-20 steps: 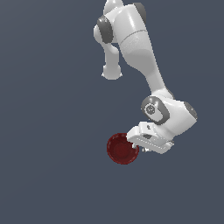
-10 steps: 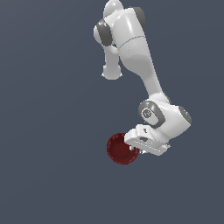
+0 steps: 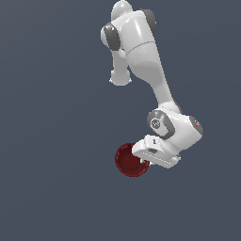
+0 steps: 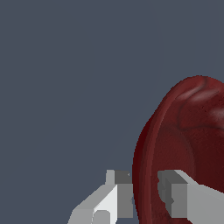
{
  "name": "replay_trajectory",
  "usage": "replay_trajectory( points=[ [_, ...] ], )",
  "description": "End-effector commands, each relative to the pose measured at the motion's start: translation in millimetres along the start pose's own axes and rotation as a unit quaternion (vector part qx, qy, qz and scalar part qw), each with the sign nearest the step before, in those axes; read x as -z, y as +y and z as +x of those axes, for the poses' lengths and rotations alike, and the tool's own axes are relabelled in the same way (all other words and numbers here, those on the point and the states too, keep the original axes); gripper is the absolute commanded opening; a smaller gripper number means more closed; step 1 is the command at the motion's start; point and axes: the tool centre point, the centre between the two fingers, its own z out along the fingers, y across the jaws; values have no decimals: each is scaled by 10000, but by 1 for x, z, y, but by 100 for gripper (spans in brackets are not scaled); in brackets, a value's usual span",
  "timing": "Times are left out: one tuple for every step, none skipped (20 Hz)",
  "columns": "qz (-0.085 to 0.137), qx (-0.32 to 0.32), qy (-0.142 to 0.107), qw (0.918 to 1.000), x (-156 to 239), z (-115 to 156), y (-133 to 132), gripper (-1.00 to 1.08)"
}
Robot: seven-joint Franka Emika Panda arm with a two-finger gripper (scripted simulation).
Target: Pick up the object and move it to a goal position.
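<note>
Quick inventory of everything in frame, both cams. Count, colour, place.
bowl: 1, dark red, round, on the plain grey surface, partly hidden under the robot's hand on the exterior view's right side; in the wrist view its rim runs between the two fingers.
surface: 1, flat dark grey-blue, fills the background of both views; nothing else shows on it.
arm: 1, white with grey joints, reaches down from the top of the exterior view to the bowl.
gripper: 1, white and grey, one finger outside the bowl's rim and the other inside; a gap shows on both sides of the rim, so the jaws look open.
</note>
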Motion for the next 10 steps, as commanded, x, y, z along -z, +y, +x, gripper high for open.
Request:
replay_trajectory(
  points=[
    [1, 3, -2, 10000, -1, 0, 0, -100],
    [1, 3, -2, 10000, -1, 0, 0, -100],
    [0, -2, 0, 10000, 0, 0, 0, -100],
    [0, -2, 0, 10000, 0, 0, 0, -100],
    [0, -2, 0, 10000, 1, 0, -1, -100],
    [0, -2, 0, 10000, 3, 0, -2, -100],
    [0, -2, 0, 10000, 6, 0, -4, -100],
    [-3, -3, 1, 10000, 9, 0, -6, -100],
    [-3, -3, 1, 10000, 13, -1, -9, -100],
    [-6, -4, 2, 10000, 18, -1, -12, -100]
  ],
)
